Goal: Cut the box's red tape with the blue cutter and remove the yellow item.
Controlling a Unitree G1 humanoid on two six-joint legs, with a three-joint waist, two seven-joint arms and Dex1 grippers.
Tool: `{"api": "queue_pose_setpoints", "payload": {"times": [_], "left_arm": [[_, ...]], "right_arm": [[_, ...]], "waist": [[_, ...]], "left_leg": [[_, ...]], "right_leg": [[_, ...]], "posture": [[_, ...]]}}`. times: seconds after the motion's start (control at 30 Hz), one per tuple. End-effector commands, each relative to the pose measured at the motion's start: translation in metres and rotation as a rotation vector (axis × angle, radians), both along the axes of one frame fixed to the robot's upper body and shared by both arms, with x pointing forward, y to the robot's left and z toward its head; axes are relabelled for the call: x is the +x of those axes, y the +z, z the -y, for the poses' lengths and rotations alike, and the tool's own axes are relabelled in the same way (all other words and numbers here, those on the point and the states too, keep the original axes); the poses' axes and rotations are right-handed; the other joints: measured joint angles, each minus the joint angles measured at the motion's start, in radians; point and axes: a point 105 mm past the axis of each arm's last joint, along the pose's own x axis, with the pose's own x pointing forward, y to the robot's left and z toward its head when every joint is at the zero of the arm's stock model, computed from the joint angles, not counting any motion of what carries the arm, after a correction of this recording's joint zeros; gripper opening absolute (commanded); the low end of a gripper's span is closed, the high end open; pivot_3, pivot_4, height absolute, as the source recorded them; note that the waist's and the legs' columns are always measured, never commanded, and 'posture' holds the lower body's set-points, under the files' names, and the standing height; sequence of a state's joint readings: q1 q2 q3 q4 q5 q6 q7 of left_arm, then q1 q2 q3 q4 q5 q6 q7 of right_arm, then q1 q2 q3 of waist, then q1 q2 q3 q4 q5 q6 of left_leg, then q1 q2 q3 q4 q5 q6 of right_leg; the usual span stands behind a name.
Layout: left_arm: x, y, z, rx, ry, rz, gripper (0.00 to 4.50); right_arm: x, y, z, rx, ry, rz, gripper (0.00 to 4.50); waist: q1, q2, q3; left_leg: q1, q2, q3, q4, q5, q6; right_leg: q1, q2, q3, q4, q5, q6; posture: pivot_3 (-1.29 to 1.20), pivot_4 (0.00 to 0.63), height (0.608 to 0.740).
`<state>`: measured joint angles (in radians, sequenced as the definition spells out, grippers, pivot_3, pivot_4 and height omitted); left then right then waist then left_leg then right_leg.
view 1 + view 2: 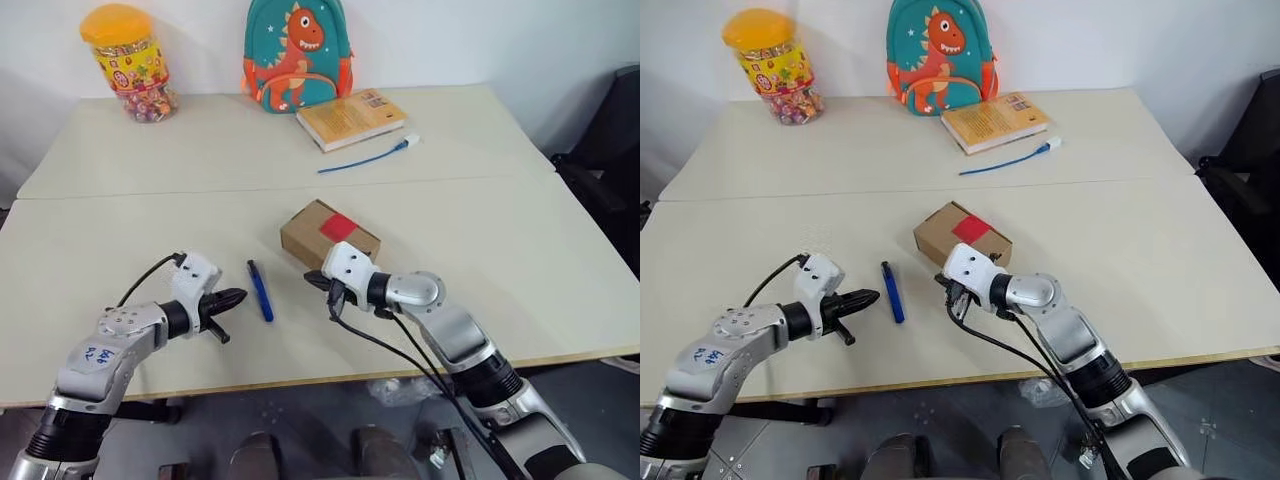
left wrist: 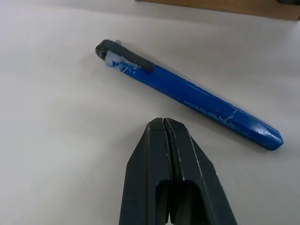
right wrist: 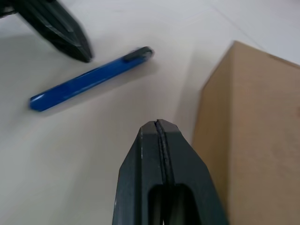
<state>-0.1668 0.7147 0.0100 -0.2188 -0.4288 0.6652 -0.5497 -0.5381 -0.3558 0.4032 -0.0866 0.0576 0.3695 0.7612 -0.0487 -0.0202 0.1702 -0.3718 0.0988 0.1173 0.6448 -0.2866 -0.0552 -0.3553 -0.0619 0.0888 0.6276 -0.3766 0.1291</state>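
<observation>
While empty, both claws closed, left claw [image 1: 236,297], right claw [image 1: 312,281]

Blue cutter [image 1: 260,290] lies alone on bare table [image 1: 120,230], open surface on all sides; left gripper [image 1: 236,297] just beside it, fingers pressed together, right gripper [image 1: 312,281] nearer box [image 1: 328,237], also closed. Box blocks passage directly behind right gripper. Wide bare lane between box and far clutter: candy jar [image 1: 130,62], dinosaur backpack [image 1: 297,52], book [image 1: 351,118], blue cable [image 1: 365,157]
</observation>
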Motion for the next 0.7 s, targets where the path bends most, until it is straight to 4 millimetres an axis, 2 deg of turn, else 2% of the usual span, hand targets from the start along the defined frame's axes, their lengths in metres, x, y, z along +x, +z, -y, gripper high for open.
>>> {"api": "queue_pose_setpoints", "payload": {"times": [0.03,0.13,0.27,0.37,0.47,0.7], "left_arm": [[-0.009,-0.028,-0.003,0.048,0.010,-0.104,0.04],[-0.010,-0.029,-0.005,0.058,0.019,-0.109,0.04],[-0.010,-0.028,-0.005,0.064,0.025,-0.107,0.04],[-0.011,-0.028,-0.002,0.079,0.012,-0.111,0.04],[-0.012,-0.028,0.006,0.083,-0.018,-0.118,0.04],[-0.013,-0.029,0.028,0.076,-0.111,-0.137,0.04]], "right_arm": [[-0.021,0.031,-0.003,0.053,0.130,0.079,0.00],[-0.031,0.025,-0.007,0.023,0.180,0.039,0.00],[-0.034,0.017,-0.019,0.022,0.175,0.001,0.00],[-0.017,-0.006,-0.025,-0.023,0.064,-0.038,0.00],[-0.002,-0.020,-0.027,-0.055,-0.025,-0.056,0.00],[0.000,-0.034,-0.035,-0.062,-0.018,-0.117,0.00]], "waist": [[0.003,0.000,0.000],[0.009,0.000,0.000],[0.009,0.000,0.000],[0.008,0.000,0.000],[0.008,0.000,0.000],[0.014,-0.006,-0.009]], "left_leg": [[-0.001,0.000,0.000,0.000,0.000,0.000],[-0.001,0.001,0.000,-0.001,-0.001,0.000],[-0.001,0.001,0.001,-0.001,-0.002,-0.001],[-0.001,0.001,0.001,-0.001,-0.002,-0.001],[0.000,0.001,0.002,-0.001,-0.002,-0.001],[0.002,0.001,0.001,-0.001,-0.002,-0.001]], "right_leg": [[-0.001,0.000,0.000,0.000,0.001,0.002],[-0.001,0.001,0.000,-0.001,0.001,0.002],[-0.002,0.001,0.000,-0.001,0.001,0.002],[-0.002,0.001,0.000,-0.001,0.001,0.001],[-0.002,0.001,0.000,-0.001,0.000,0.001],[0.000,0.000,0.000,-0.001,0.000,0.000]], "posture": [[0.00,0.150,0.740],[0.00,0.150,0.740],[0.00,0.150,0.740],[0.00,0.150,0.740],[0.00,0.150,0.740],[0.00,0.150,0.740]]}}
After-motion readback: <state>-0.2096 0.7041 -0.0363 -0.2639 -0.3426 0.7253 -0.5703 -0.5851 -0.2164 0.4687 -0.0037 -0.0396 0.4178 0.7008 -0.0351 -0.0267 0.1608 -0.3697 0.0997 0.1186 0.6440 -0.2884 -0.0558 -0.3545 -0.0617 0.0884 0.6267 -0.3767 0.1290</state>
